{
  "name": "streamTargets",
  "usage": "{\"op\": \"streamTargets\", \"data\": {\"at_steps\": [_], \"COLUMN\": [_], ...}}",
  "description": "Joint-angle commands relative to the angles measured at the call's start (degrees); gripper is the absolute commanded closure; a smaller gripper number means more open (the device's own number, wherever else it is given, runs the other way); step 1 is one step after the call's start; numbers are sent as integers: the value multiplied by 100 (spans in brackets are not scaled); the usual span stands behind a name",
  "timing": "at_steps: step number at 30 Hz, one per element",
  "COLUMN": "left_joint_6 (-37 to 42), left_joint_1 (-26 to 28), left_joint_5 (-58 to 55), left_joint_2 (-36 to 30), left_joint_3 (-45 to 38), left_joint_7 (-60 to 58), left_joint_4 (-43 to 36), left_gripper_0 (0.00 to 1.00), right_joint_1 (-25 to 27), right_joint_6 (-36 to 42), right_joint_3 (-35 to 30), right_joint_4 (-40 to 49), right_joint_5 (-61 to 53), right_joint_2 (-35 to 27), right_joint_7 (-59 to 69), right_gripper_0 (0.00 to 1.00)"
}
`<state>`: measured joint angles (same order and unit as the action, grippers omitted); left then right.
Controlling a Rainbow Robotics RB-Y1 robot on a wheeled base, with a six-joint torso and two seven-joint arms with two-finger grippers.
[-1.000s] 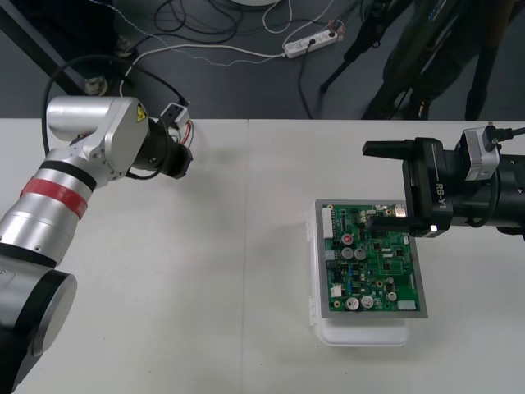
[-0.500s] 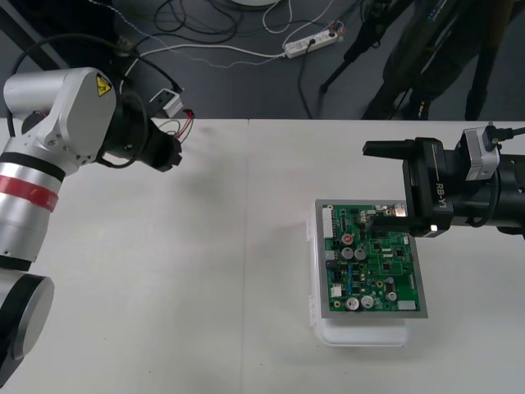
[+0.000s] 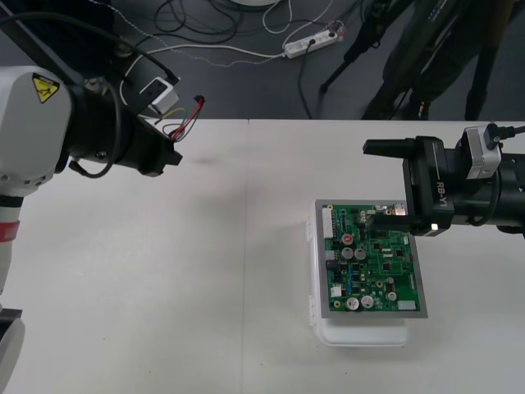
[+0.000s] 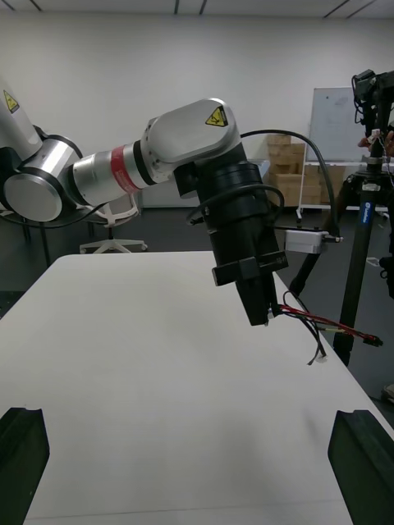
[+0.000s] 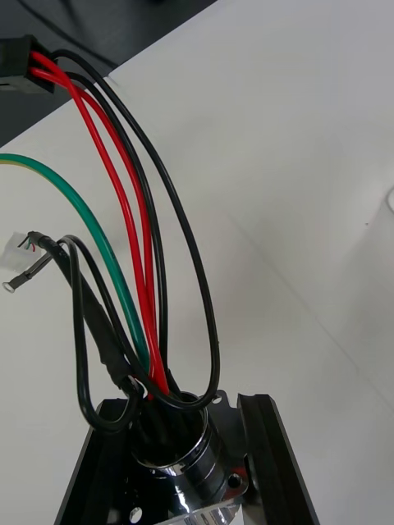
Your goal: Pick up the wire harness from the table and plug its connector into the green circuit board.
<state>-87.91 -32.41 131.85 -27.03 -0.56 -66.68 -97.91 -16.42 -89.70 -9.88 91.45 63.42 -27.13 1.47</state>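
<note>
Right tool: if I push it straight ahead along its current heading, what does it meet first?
Probably the left tool, hanging ahead of the right tool and shut on the harness. The table stretches between them; whether heights match is unclear.

Bright, probably overhead light; soft shadows

Beyond the plain light surface [image 3: 164,287], looping cables [image 3: 246,52] and a white power strip [image 3: 310,41] are lying on the dark floor [image 3: 271,94], with black tripod legs [image 3: 410,74] standing beside them.
</note>
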Motion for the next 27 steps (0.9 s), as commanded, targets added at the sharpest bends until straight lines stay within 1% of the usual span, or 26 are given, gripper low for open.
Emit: {"op": "streamTargets", "data": {"at_steps": [1,7,13,22,27], "left_joint_6": [-209,-209,-209,-209,-209], "left_joint_1": [570,1053,1343,1633,1642], "left_joint_5": [-643,-1557,-2252,-3025,-3447], "left_joint_2": [-523,-971,-1147,-1147,-1138], "left_joint_3": [-252,-384,-586,-955,-1017], "left_joint_7": [146,199,313,1095,1394], "left_joint_4": [-862,-1530,-1960,-2092,-2092], "left_gripper_0": [100,100,100,100,100], "right_joint_1": [-186,-186,-186,-177,-177], "right_joint_6": [-30,-30,-30,-30,-30], "right_joint_3": [21,21,21,21,21], "right_joint_4": [75,84,84,84,84], "right_joint_5": [-119,-119,-163,-242,-260], "right_joint_2": [-91,-29,-20,-11,-11], "right_joint_7": [161,231,266,345,380], "right_gripper_0": [0,0,0,0,0]}}
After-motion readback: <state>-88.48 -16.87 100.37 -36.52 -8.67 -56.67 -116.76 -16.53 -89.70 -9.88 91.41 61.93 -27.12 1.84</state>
